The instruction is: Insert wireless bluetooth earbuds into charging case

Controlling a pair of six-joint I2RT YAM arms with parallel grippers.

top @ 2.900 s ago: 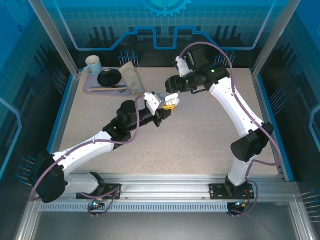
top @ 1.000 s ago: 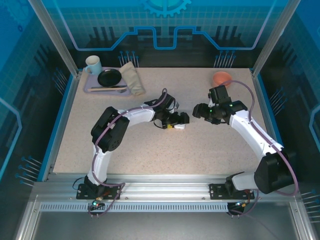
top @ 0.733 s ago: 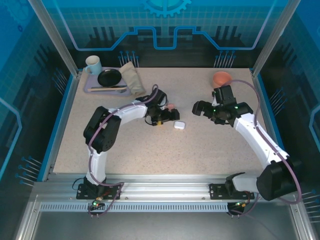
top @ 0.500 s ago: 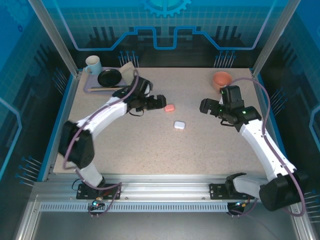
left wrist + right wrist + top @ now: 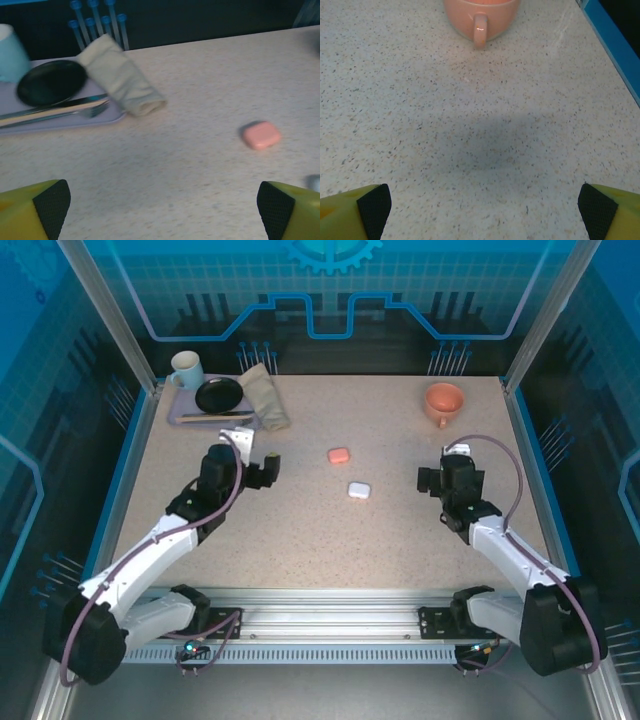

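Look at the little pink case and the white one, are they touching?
Apart. The top external view shows the pink case and the white case lying separately, with a strip of bare table between them.

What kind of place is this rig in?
Likely a lab robot cell, not a home: speckled table boxed in by aluminium posts and blue printed panels, two arms bolted to a rail, staged pink mug.

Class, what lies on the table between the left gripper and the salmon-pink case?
Bare speckled tabletop, seen in the top view, separates the left gripper from the salmon-pink case.
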